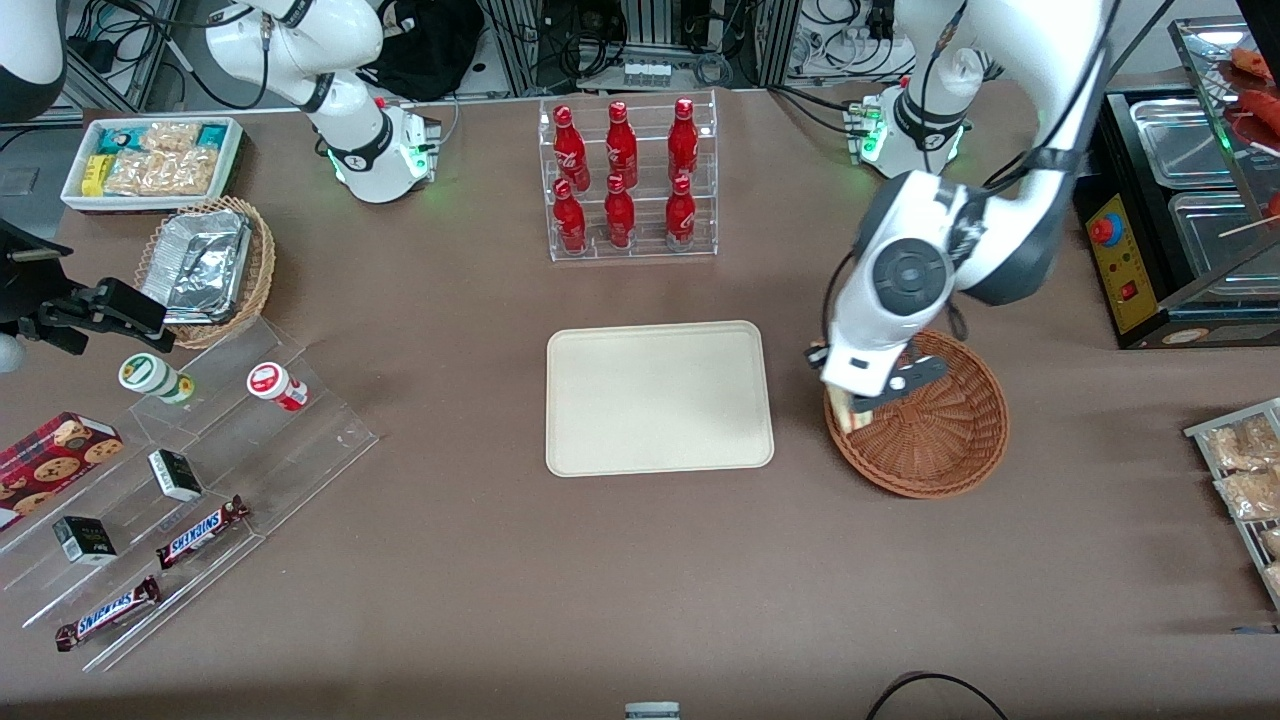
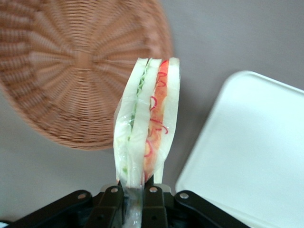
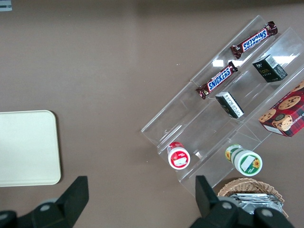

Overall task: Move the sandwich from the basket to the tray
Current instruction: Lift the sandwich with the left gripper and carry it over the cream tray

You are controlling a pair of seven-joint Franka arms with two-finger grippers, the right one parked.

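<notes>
clearly, your sandwich (image 2: 148,121) was up off the basket (image 2: 71,71), standing on end with its red and green filling edge showing, pinched at its lower end. you had the gripper (image 2: 134,197) closed tight on it, hanging over the basket rim nearest the tray (image 1: 660,397). that tray lay just beside the basket on the brown table (image 1: 640,580), nothing on it.

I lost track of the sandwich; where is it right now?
The sandwich is clamped in the gripper, lifted above the basket's rim on the side nearest the tray.
</notes>
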